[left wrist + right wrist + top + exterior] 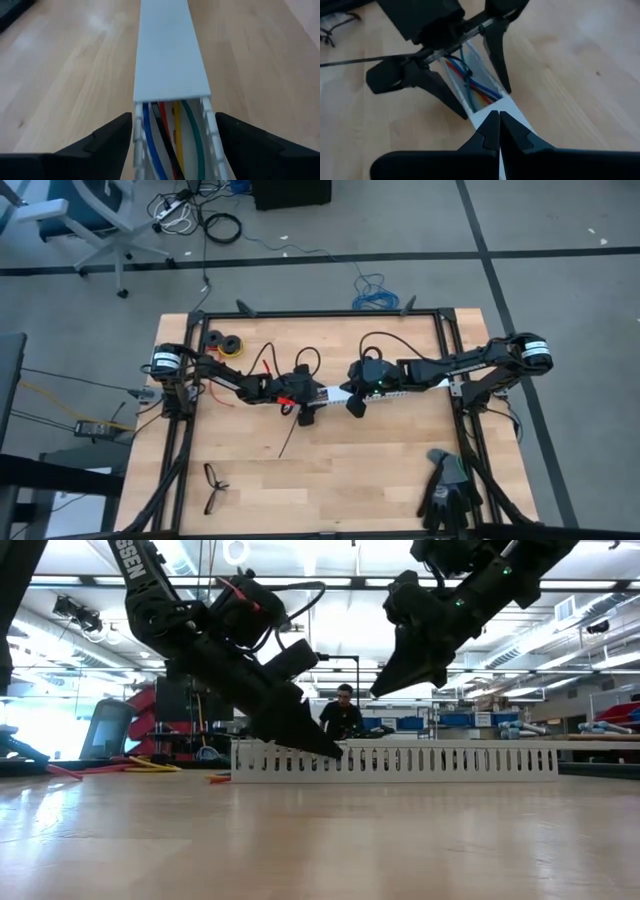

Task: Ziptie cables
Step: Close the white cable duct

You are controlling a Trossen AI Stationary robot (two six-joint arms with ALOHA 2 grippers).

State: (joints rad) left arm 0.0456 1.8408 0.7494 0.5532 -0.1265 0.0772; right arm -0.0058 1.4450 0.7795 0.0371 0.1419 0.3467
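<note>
— Two arms over one wooden tabletop [380, 470]; what's the setting?

— Pale planks in a black frame, on a grey floor with dark seams. An office chair [75, 220] and loose cords lie beyond the far left corner. The low view looks into a bright workshop with ceiling lights, shelving, and a person [343, 712] standing behind the table.

— What else is on the wood?

— Black eyeglasses [214, 486] near the front left, dark gloves [446, 488] at the front right corner, and two small spools of wire [226, 342] by the far left corner; a ziptie's tail sticks out above the wood as a thin dark line just in front of the centre.

— And the cables?

— The cables [167, 142], blue, red, yellow, green and black, lie inside the white slotted strip [171, 50] at the tabletop's middle; a white cover hides most of their run.

— The grippers?

— The left gripper [172, 145] straddles the strip, its fingers wide to either side, not pinching anything. The right gripper [498, 131] hovers above the covered part, fingers pressed together and empty, facing the left one.
</note>
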